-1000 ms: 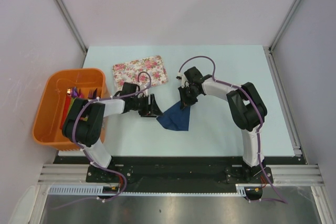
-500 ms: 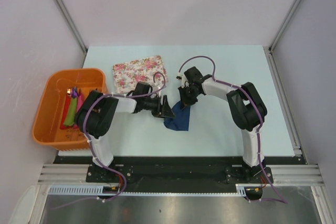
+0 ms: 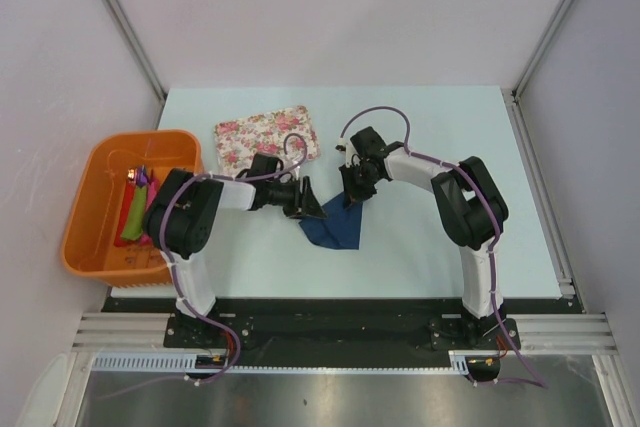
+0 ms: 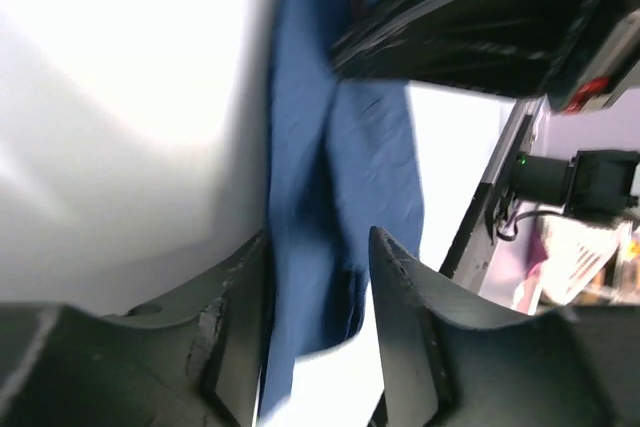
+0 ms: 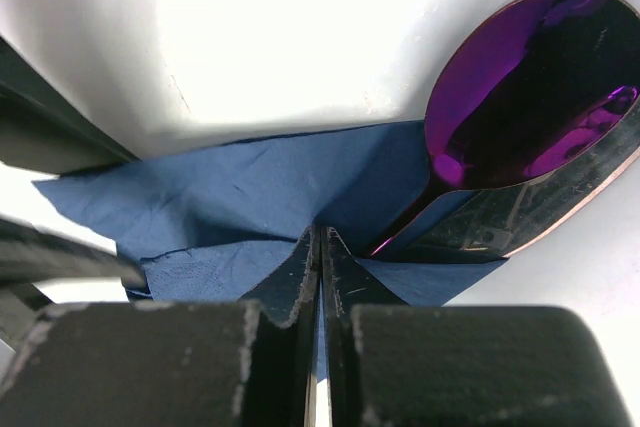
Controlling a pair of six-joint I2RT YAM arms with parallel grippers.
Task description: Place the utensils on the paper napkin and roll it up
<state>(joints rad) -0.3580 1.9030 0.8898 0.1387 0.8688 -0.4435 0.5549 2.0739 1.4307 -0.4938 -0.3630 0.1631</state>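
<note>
The navy paper napkin lies crumpled on the table between my two grippers. My left gripper is at its left corner, open, with a fold of the napkin standing between the fingers. My right gripper is at the napkin's far edge, shut on a fold of the napkin. A shiny purple spoon bowl sticks out from under the napkin, right of my right fingertips. A dark reflective utensil lies against it. The handles are hidden by the napkin.
A floral tray lies behind the left gripper. An orange basket at the table's left edge holds red, pink and green rolls. Grey walls enclose the table at the back and sides.
My left gripper swung right into the napkin's left corner, bunching it narrower, then drew back a little left and the napkin spread again. My right gripper stayed put.
</note>
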